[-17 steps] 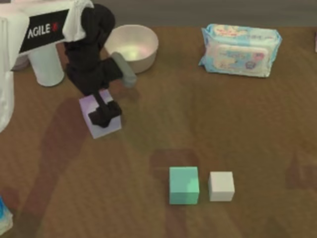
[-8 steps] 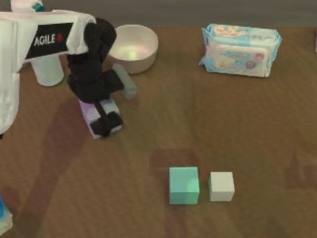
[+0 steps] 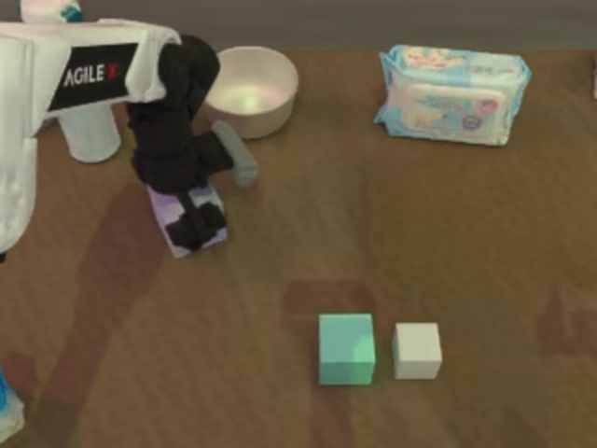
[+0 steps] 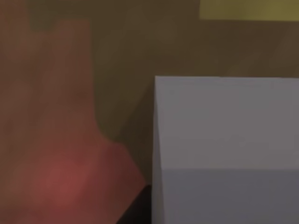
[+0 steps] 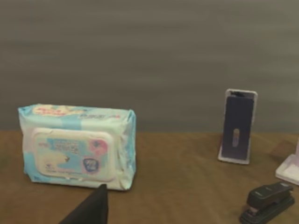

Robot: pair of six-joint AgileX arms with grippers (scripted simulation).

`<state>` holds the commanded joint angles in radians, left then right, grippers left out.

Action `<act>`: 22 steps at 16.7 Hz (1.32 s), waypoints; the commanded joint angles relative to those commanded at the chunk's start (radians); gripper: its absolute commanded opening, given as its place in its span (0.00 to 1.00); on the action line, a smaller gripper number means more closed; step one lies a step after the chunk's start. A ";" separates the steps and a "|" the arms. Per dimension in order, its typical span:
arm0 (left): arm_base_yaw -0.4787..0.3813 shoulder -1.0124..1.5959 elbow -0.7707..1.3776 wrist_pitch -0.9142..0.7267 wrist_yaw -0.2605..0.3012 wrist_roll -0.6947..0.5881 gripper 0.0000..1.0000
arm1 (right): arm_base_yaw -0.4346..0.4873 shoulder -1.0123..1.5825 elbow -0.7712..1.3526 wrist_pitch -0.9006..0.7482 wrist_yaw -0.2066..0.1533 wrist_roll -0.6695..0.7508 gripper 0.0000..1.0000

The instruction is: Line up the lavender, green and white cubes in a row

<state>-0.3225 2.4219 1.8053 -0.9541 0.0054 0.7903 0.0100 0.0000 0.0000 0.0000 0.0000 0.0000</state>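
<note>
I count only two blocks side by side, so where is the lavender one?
In the top view the lavender cube sits at the table's left, under the left gripper, just below the cream bowl and well away from the green cube.

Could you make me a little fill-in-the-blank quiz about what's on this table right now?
1. The left gripper is down over the ____ cube.
2. The green cube sits right beside the ____ cube.
3. The pack of wipes lies on the table's ____ side.
4. The cream bowl stands near the ____ arm.

Missing words: lavender; white; right; left
</note>
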 joint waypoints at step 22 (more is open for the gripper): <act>0.020 -0.087 0.145 -0.230 0.002 -0.003 0.00 | 0.000 0.000 0.000 0.000 0.000 0.000 1.00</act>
<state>-0.3026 2.3344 1.9503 -1.1841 0.0070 0.7878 0.0100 0.0000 0.0000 0.0000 0.0000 0.0000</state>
